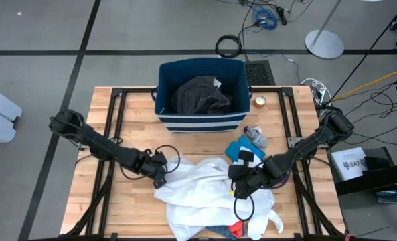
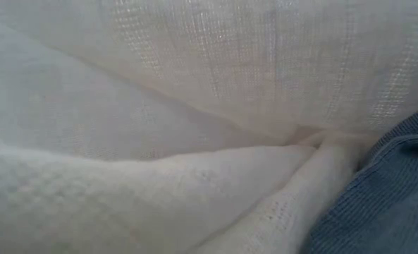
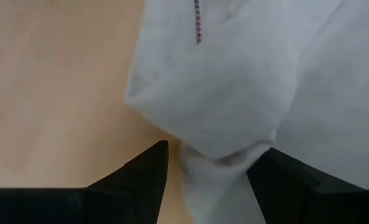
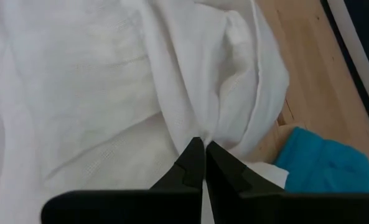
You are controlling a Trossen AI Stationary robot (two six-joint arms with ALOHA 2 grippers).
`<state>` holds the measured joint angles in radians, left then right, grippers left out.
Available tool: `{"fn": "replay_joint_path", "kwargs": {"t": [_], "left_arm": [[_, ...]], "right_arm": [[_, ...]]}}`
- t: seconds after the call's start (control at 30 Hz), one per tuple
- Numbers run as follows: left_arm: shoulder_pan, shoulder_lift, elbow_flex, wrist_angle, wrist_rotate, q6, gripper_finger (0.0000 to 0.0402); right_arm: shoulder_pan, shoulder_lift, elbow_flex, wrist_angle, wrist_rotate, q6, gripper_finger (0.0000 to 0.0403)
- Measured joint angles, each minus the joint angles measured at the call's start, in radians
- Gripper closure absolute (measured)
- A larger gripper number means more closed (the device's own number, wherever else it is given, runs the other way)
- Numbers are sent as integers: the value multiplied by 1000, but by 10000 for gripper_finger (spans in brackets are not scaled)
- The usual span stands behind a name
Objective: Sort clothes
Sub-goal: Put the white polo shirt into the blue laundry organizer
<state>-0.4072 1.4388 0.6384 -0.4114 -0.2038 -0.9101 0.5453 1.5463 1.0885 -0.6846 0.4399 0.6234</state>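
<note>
your biggest risk here is the white shirt [image 1: 205,191] getting away from you or dragging its neighbours with it. the left gripper [image 3: 208,180] sits at the shirt's left edge with its jaws spread apart around a fold of white cloth, not yet pinching it, so if you lift now that side will likely stay on the worktop [image 1: 128,201]. the right gripper [image 4: 204,155] has its jaws clenched tight at a crease of the same shirt; whether any cloth is really caught between them is hard to tell, and a thin pinch could slip under the shirt's weight. the shirt is large and sprawls over the front middle of the worktop, lying partly over a red piece [image 1: 236,229] at the front edge and touching a teal piece [image 1: 242,148] on its right, so a hasty pull may sweep those along or off the edge. the striped navy bin [image 1: 201,120] stands at the back middle and holds a dark grey garment [image 1: 199,95], bunched and filling most of it; nothing else shows inside.
</note>
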Motion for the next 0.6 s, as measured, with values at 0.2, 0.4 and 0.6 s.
{"fn": "replay_joint_path", "kwargs": {"t": [0.2, 0.4, 0.6], "left_arm": [[8, 1, -8, 25, -34, 35, 233], [8, -3, -8, 23, -38, 56, 385], [6, -65, 53, 2, -53, 128, 393]], "right_arm": [[0, 0, 0, 5, 7, -4, 403], [0, 0, 0, 24, 9, -6, 403], [0, -14, 30, -12, 8, -4, 403]]}}
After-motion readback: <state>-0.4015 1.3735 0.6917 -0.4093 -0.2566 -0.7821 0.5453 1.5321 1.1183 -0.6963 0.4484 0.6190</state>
